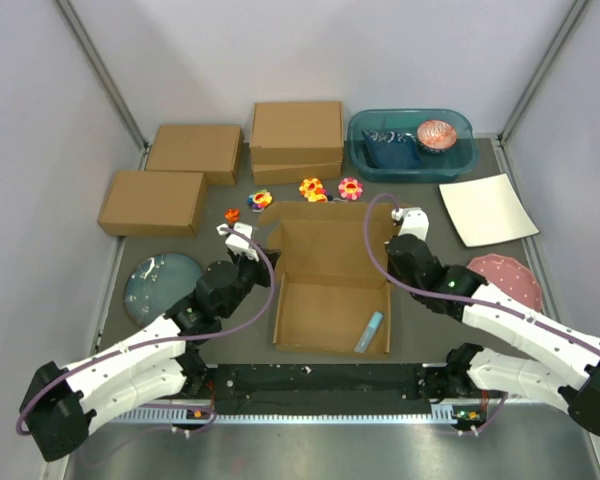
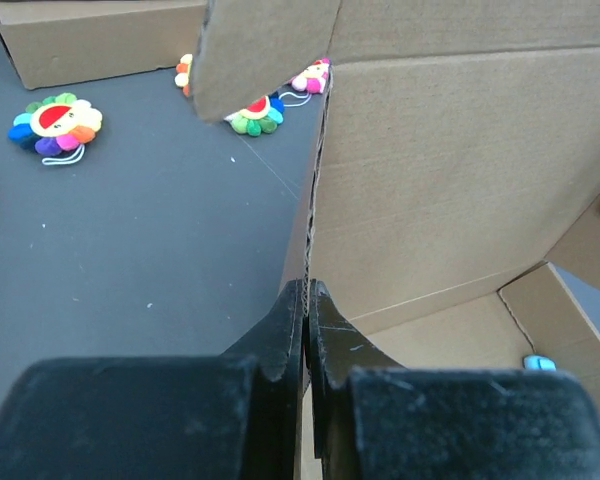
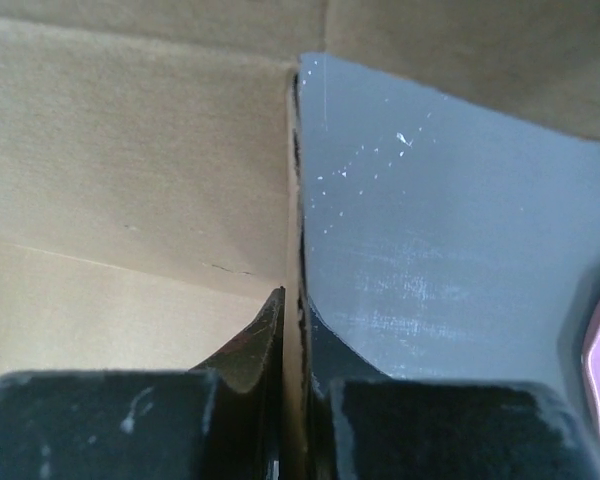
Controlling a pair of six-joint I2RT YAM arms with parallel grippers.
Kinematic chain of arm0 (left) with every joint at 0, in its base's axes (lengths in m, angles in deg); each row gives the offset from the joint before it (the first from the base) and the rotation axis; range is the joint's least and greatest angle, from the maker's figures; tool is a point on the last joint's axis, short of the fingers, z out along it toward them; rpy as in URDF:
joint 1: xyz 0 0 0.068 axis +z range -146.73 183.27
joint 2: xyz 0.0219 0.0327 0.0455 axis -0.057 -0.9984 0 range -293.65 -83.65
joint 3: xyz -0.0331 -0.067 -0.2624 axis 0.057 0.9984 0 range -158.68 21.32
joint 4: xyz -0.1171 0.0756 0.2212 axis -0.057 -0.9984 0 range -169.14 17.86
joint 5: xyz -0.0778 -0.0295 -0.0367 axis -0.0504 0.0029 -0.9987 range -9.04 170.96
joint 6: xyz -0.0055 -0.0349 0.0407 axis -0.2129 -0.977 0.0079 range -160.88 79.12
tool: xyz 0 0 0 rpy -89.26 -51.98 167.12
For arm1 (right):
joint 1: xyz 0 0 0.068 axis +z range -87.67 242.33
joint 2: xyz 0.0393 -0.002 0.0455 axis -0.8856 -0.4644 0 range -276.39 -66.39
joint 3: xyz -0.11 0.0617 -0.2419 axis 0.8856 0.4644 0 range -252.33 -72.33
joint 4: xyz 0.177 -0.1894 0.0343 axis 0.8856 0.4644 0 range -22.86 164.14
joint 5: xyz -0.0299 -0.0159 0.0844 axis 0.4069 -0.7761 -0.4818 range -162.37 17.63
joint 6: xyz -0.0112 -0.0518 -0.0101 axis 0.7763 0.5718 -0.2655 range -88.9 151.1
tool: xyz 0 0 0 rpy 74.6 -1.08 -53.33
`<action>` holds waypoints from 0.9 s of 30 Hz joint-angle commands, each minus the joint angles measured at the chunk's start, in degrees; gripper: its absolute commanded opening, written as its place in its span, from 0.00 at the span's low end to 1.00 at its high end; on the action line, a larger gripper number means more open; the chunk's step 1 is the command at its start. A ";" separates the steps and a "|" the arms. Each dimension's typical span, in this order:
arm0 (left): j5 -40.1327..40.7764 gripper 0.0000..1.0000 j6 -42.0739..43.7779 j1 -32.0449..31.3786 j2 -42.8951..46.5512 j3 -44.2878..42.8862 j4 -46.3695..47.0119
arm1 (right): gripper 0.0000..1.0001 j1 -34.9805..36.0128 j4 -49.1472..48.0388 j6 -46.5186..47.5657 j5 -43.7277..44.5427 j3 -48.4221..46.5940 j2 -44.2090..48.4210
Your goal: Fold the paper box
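The paper box (image 1: 330,315) stands open in the middle of the table, its walls up and its lid panel (image 1: 325,245) raised at the back. My left gripper (image 1: 266,262) is shut on the left edge of the raised lid panel; the left wrist view shows the fingers (image 2: 290,325) pinching the cardboard edge (image 2: 430,170). My right gripper (image 1: 390,262) is shut on the right edge of the raised lid panel; in the right wrist view the panel edge (image 3: 292,180) runs between the fingers (image 3: 260,340). A small light-blue item (image 1: 369,332) lies inside the box at the near right.
Ready-made brown boxes (image 1: 152,202) (image 1: 194,150) (image 1: 297,140) stand at the back left. Flower toys (image 1: 312,188) lie behind the box. A teal bin (image 1: 458,155) and a white sheet (image 1: 487,208) are back right. There is a pink plate (image 1: 505,278) on the right and a blue-grey plate (image 1: 162,282) on the left.
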 commanded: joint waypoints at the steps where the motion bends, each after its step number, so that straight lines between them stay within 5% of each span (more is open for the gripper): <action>1: -0.55 0.00 -5.09 -3.96 2.15 3.92 8.88 | 0.00 4.05 -8.82 -3.82 -1.24 3.45 3.81; 27: 11.67 0.00 -17.22 -17.58 11.39 17.11 15.40 | 0.00 23.56 -10.41 -25.62 17.04 17.25 1.80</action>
